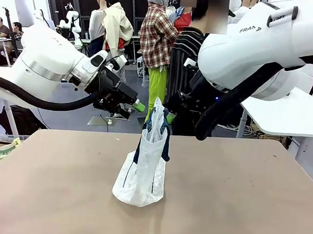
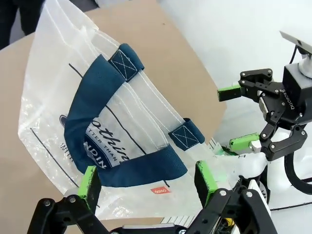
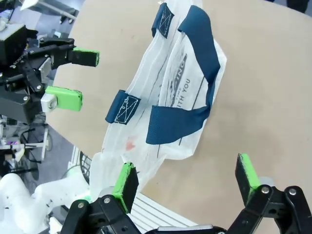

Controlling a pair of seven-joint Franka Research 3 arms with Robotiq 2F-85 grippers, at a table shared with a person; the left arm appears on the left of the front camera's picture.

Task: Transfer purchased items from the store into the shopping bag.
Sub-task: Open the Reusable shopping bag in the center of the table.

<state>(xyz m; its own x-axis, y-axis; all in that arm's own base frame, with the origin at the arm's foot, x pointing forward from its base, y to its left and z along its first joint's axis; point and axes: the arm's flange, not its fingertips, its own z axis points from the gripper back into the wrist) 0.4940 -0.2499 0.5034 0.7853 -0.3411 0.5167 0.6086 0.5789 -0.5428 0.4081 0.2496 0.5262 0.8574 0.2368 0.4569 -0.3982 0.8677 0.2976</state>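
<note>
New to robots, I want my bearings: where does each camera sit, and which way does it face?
Front: fixed on the robot's side, facing across the table to the bag and person; left arm and right arm show.
Left wrist: on that arm, looking past the open left end effector at the bag.
Right wrist: likewise, past the open right end effector.
Shared: all show the bag; each wrist view catches the other end effector.

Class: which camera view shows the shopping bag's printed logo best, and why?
Left wrist view: the logo on the shopping bag is close, lettering partly readable, though a navy handle crosses it. Right wrist view shows print sideways and smaller; front view shows the bag standing, print too small to read.
</note>
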